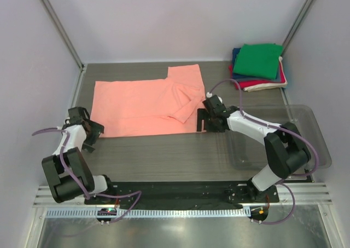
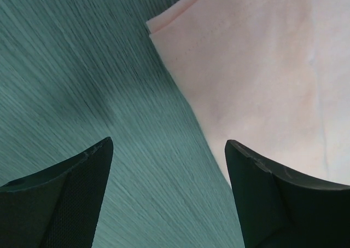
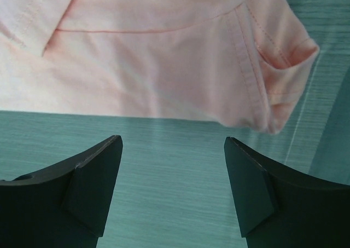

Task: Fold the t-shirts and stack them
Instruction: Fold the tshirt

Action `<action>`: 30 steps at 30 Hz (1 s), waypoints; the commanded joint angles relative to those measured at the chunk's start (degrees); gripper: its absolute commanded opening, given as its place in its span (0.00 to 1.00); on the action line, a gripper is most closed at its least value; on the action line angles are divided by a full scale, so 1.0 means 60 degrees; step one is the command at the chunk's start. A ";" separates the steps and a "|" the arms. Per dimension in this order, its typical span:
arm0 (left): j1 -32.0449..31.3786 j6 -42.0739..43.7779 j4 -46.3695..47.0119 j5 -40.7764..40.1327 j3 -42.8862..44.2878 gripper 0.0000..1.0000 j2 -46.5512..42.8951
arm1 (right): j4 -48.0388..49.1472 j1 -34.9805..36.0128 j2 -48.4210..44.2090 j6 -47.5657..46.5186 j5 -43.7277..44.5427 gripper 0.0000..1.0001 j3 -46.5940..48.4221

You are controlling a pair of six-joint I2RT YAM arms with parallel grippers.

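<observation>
— Where did we find the salmon-pink t-shirt (image 1: pixel 145 108)?
— Spread on the table (image 1: pixel 164 160) between our arms. The folded stack (image 1: pixel 258 67) sat at the far right corner.
— And our grippers?
— The left gripper (image 2: pixel 169 149) gaped wide at the shirt's near-left corner, gripping nothing. The right gripper (image 3: pixel 173 144) gaped likewise, empty, at its near-right edge.

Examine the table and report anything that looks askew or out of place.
The salmon-pink cotton t-shirt is only partly folded: its right end lies doubled over at a slant. In the far right corner, the green folded shirt sits skewed across the navy, red and cream shirts, which poke out beneath.
</observation>
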 commanded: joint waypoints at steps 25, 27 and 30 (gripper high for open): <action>0.0319 -0.1257 0.2291 -0.0704 -0.0277 0.00 0.0681 | 0.1499 -0.0107 0.2161 0.0024 0.0329 0.07 0.0175; 0.0496 -0.1272 0.1881 -0.0513 -0.0218 0.00 0.0025 | 0.1484 -0.0107 0.1752 0.0126 0.0154 0.01 -0.0001; 0.1081 -0.1068 0.1396 -0.0134 -0.0160 0.00 -0.0869 | 0.1324 -0.0019 0.1108 0.0243 -0.0051 0.01 -0.0323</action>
